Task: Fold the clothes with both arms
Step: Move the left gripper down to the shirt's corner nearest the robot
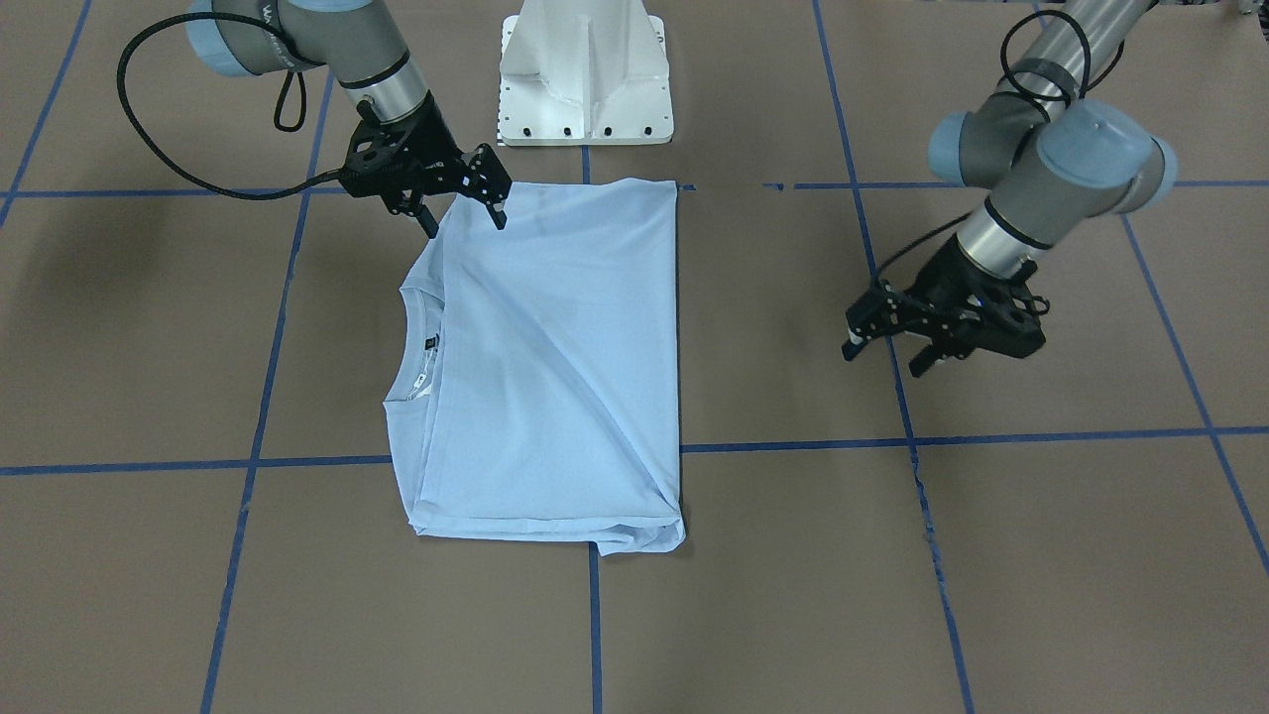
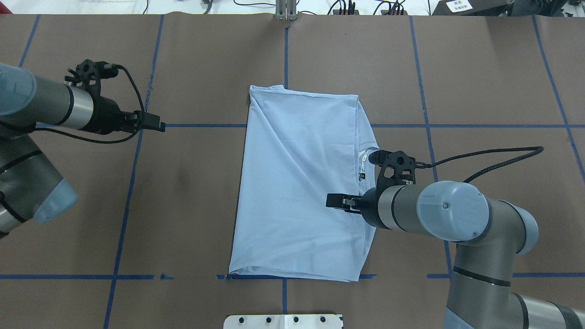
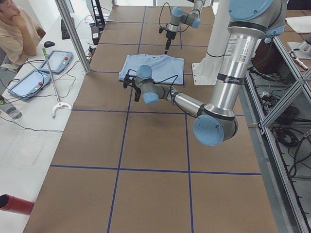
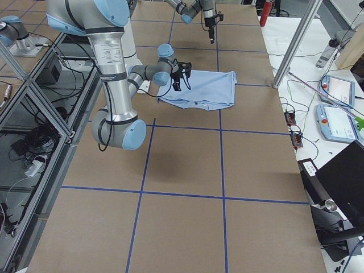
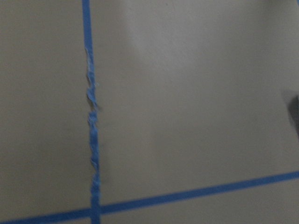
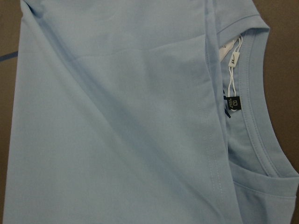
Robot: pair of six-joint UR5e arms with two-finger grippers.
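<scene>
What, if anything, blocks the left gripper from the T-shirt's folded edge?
Likely nothing, so yes: only bare table lies between left gripper and T-shirt; right gripper is over its far side.

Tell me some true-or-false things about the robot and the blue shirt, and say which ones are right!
1. The shirt is light blue. True.
2. Both grippers are over the shirt. False: only the right gripper is; the left gripper is off to the side, over the bare table.
3. A dark label shows inside the collar. True.
4. The shirt lies spread out with both sleeves sticking out. False: it is folded in, with straight sides.
5. The lines on the table are red. False: they are blue.
</scene>
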